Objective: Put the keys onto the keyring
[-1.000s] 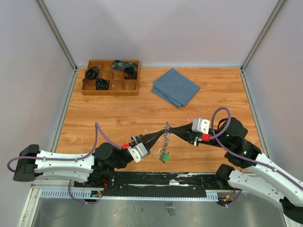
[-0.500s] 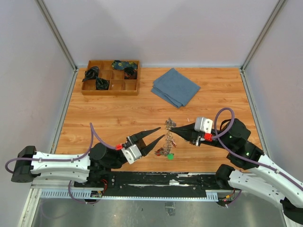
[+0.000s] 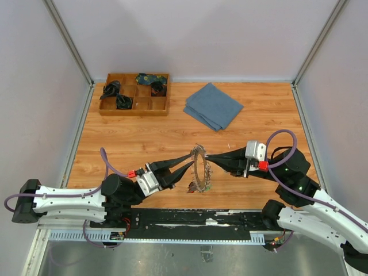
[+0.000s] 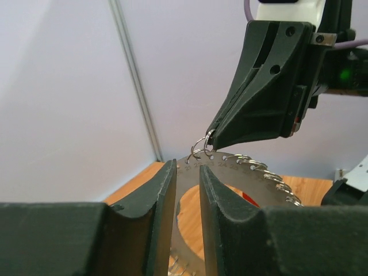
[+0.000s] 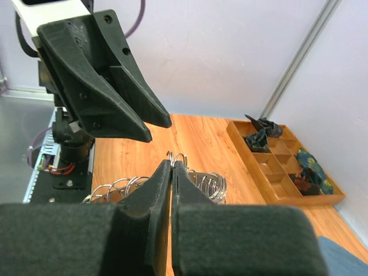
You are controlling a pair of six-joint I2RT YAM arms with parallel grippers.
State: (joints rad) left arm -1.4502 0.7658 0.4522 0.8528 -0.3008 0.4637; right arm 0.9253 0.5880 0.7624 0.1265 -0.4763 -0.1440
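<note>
The keyring (image 3: 199,167), a flat metal band crowded with small split rings, hangs in the air over the near middle of the table. Keys with a red and a green tag (image 3: 205,187) dangle at its bottom. My right gripper (image 3: 207,156) is shut on the split rings at the ring's top edge, which also shows in the right wrist view at the gripper (image 5: 172,163) and keyring (image 5: 210,185). My left gripper (image 3: 191,161) reaches in from the left, jaws a little apart. In the left wrist view the keyring's band (image 4: 221,165) shows through the gap of the left gripper (image 4: 187,167). Whether the fingers touch it I cannot tell.
A wooden compartment tray (image 3: 135,114) with dark wadded items stands at the far left, also seen as the tray (image 5: 305,201) in the right wrist view. A folded blue cloth (image 3: 214,106) lies at the far middle. Grey walls close in the table on three sides.
My left gripper let go of the keyring, opened and pulled back, then moved further left with its jaws narrower. The right gripper held the ring about in place, and the ring now hangs rounder.
</note>
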